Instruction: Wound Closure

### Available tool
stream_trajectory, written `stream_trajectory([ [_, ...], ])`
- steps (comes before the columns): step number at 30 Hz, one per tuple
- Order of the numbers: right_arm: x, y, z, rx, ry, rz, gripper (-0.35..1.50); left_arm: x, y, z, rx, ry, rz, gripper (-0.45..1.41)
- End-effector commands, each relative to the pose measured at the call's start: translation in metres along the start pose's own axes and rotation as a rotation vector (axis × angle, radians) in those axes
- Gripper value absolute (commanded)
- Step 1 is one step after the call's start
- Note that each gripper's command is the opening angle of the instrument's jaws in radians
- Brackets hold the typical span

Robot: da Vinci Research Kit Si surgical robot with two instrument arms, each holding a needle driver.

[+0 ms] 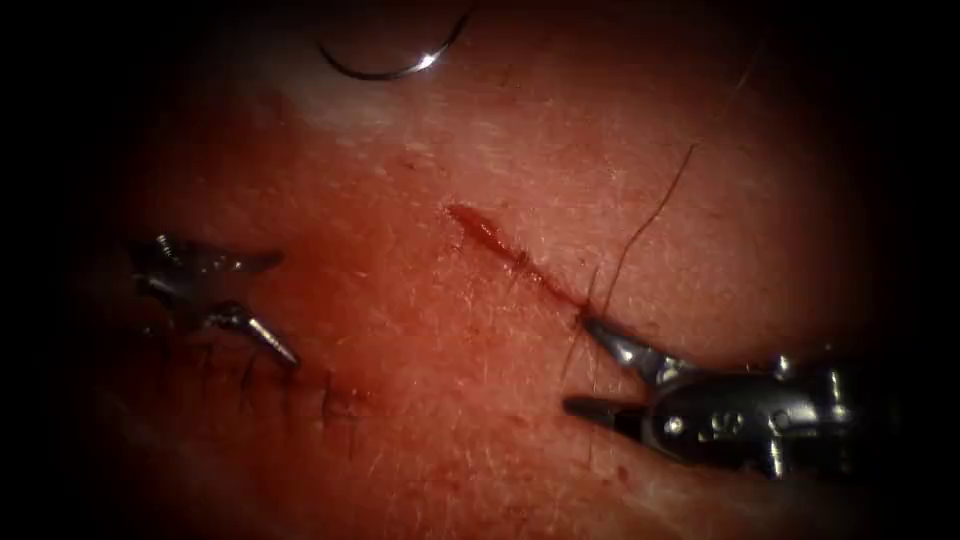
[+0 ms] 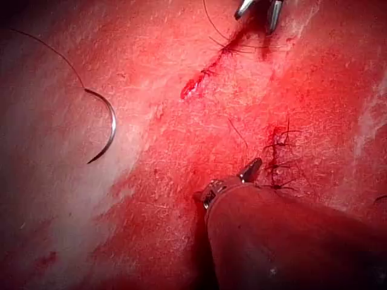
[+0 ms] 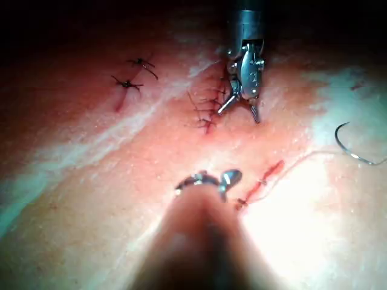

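1. While both tools sit low over the tissue [image 1: 480, 420], the needle [image 1: 395, 68] lies free on its surface at the far edge of the endoscope view, well apart from both tools, held by neither and not in the tissue.
2. From the needle's blunt end a thread [image 2: 48, 48] trails away across the pale part of the tissue, as the left wrist view shows.
3. The right tool [image 1: 590, 365] comes in from the right with its jaws spread wide and holding nothing; its upper jaw tip rests just at the near end of the cut [image 1: 510, 255].
4. Short dark thread ends [image 1: 640, 225] rise from a stitch at that near end of the cut, touching or just beside the upper jaw; which, I cannot tell.
5. The left tool [image 1: 275, 305] hovers well to the left of the cut, jaws parted and empty, above a row of older stitches [image 1: 290, 385].
6. No pooled fluid covers the tissue around the cut.
7. The far stretch of the cut gapes, red and unstitched.
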Motion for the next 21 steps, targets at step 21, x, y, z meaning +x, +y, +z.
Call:
stream_trajectory([
  [21, 0.0012, -0.0016, 0.0003, 0.010, -0.001, 0.007, 1.16, 0.0008, -0.0070, -0.0009, 0.515, 0.032, 0.293, 0.94],
])
